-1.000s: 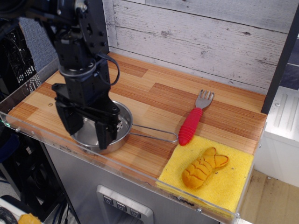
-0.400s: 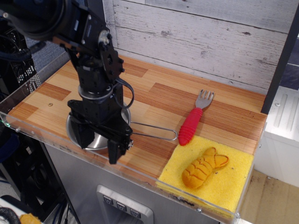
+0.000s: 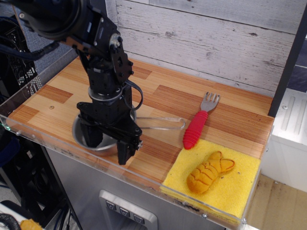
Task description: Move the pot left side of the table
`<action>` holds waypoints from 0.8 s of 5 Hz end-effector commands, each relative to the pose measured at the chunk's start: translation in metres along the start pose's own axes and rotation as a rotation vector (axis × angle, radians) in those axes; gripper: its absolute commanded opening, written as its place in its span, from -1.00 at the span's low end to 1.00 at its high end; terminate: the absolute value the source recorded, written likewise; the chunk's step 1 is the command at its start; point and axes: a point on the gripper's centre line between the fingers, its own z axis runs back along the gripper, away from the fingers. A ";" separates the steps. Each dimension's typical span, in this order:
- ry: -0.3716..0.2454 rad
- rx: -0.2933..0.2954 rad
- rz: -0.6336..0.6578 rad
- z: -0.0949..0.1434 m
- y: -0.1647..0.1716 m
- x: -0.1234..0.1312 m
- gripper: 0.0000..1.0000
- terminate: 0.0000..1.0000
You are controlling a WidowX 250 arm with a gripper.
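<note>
End effector [image 3: 111, 143] is open over the pot [image 3: 91, 139], which is still on desk [image 3: 158, 103]; next carrying left.

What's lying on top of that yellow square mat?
An orange fish-shaped toy lies on the yellow mat, alone. The mat hides the table beneath it.

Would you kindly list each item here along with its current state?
pot: upright at the table's front left, partly hidden by the tool, handle pointing right
tool: over the pot, fingers pointing down; open, not gripping it
fork: lying flat, red handle touching the mat's edge
yellow mat: flat, front right corner
orange toy fish: lying on the mat
</note>
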 end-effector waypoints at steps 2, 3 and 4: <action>-0.040 0.015 -0.013 0.006 -0.004 0.021 -1.00 -1.00; -0.038 0.029 -0.037 0.008 -0.009 0.022 -1.00 -1.00; -0.041 0.029 -0.059 0.012 -0.010 0.022 -1.00 -1.00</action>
